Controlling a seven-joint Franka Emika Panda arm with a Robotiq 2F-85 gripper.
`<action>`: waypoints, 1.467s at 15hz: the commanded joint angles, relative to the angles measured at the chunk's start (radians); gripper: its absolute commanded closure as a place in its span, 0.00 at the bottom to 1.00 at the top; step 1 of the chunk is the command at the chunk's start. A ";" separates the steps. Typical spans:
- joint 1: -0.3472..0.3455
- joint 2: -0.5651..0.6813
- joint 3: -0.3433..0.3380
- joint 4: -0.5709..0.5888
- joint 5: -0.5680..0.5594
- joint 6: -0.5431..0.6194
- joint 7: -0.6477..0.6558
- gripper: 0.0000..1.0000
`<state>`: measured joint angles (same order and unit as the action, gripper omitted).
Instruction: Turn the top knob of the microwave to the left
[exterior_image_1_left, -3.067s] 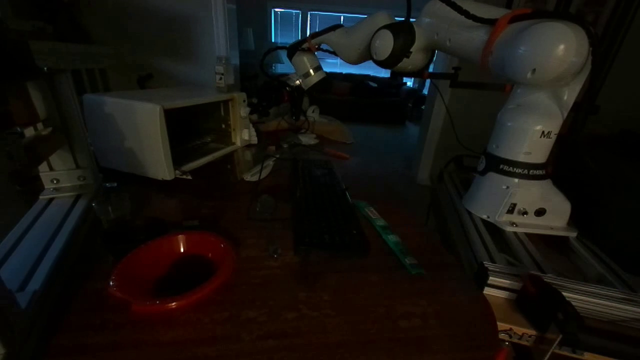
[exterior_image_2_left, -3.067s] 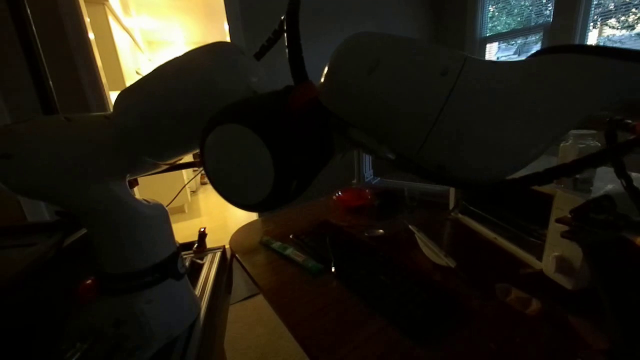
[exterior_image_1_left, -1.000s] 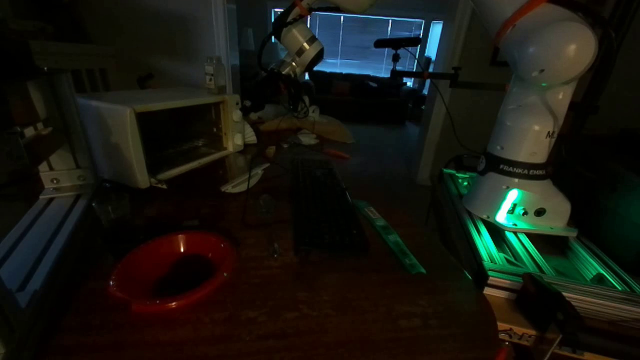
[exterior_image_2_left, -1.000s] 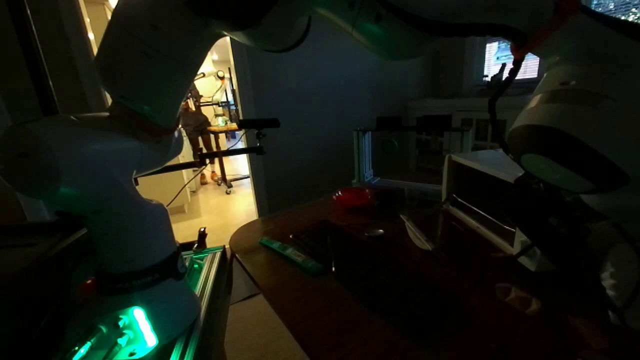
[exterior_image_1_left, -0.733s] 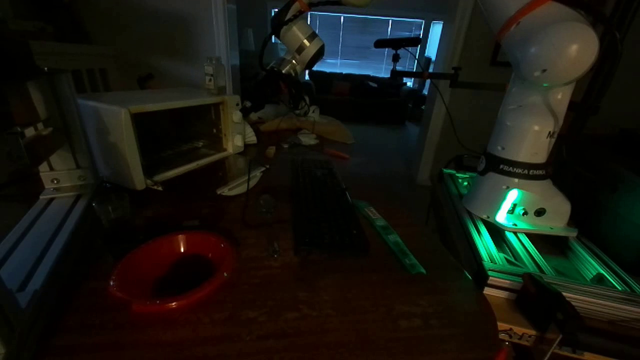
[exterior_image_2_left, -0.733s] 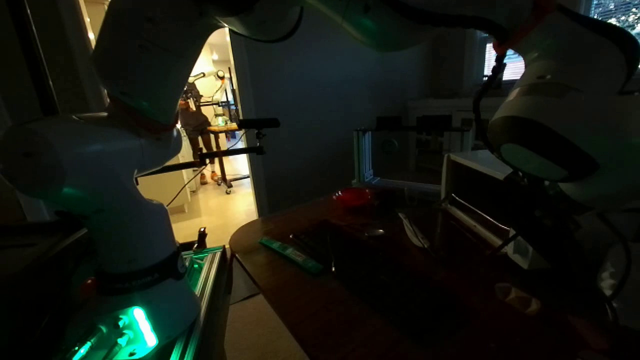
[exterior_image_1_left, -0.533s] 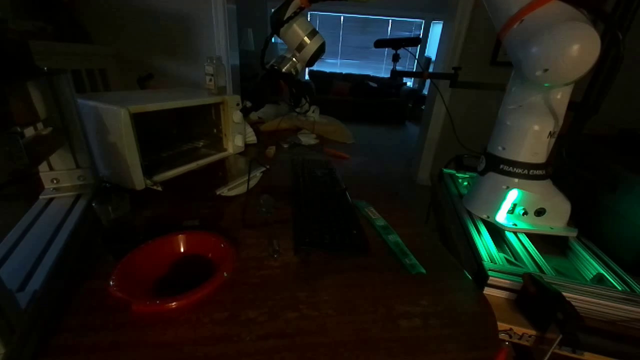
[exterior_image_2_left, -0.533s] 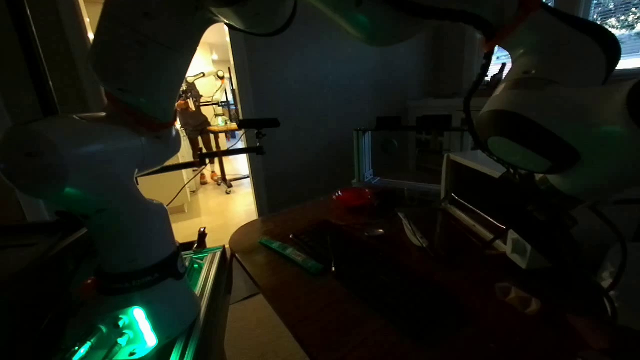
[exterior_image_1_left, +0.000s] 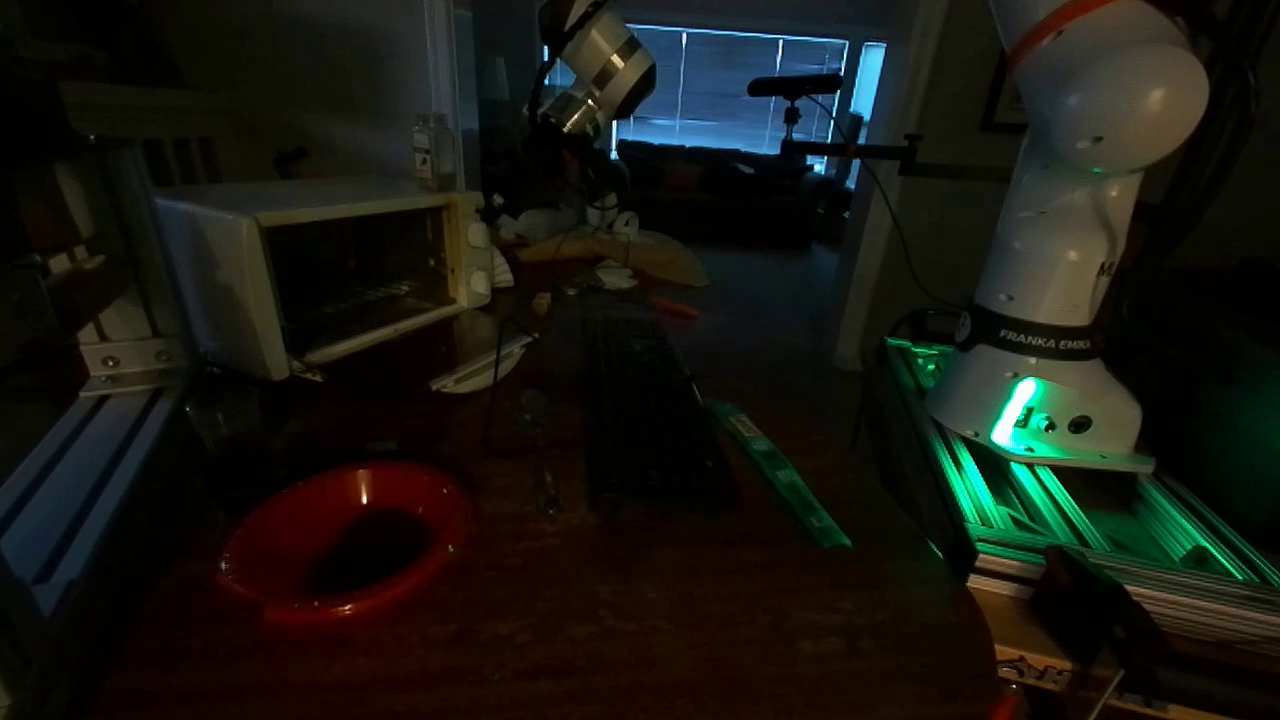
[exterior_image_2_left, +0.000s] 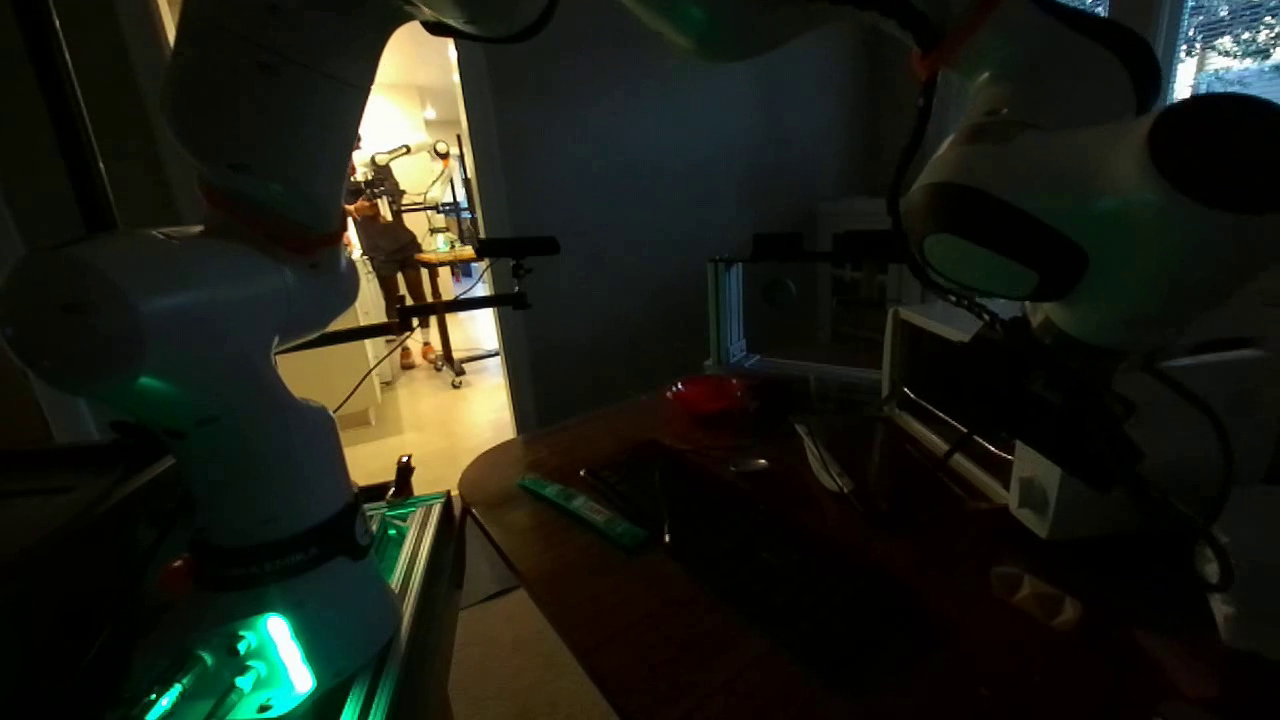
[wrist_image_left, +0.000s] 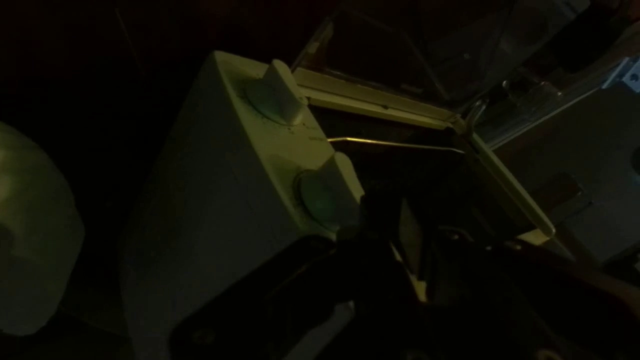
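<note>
The white microwave (exterior_image_1_left: 310, 198) stands at the back left of the table, its dark interior showing; it is partly hidden by my arm in an exterior view (exterior_image_2_left: 1040, 500). In the wrist view its pale control strip shows two knobs. The glass door side is up in this picture, so the top knob (wrist_image_left: 332, 192) appears lower and the bottom knob (wrist_image_left: 275, 97) higher. My gripper (wrist_image_left: 385, 215) is right beside the top knob, its left finger overlapping the knob's edge; touch cannot be told. The dark fingers look close together with a thin light sliver between them. I see nothing held.
A bottle (exterior_image_1_left: 433, 150) stands on the microwave. A red bowl (exterior_image_1_left: 345, 555), a dark keyboard (exterior_image_1_left: 655, 410), a green package (exterior_image_1_left: 780, 470) and a flat white piece (exterior_image_1_left: 485, 365) lie on the table. A rounded pale object (wrist_image_left: 35, 220) shows beside the microwave in the wrist view.
Since three seconds ago the microwave has shifted and turned, the arm has become more upright and the base light shows green. Lately the wrist has moved left across the microwave front in an exterior view.
</note>
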<state>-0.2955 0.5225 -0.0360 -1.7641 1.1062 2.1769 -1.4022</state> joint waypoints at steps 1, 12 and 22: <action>0.040 -0.083 -0.002 -0.077 0.009 0.024 -0.036 0.82; 0.077 -0.325 -0.087 -0.291 -0.071 0.029 0.171 0.01; 0.106 -0.568 -0.122 -0.486 -0.482 0.186 0.600 0.00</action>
<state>-0.2202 0.0406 -0.1616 -2.1667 0.7764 2.3046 -0.9659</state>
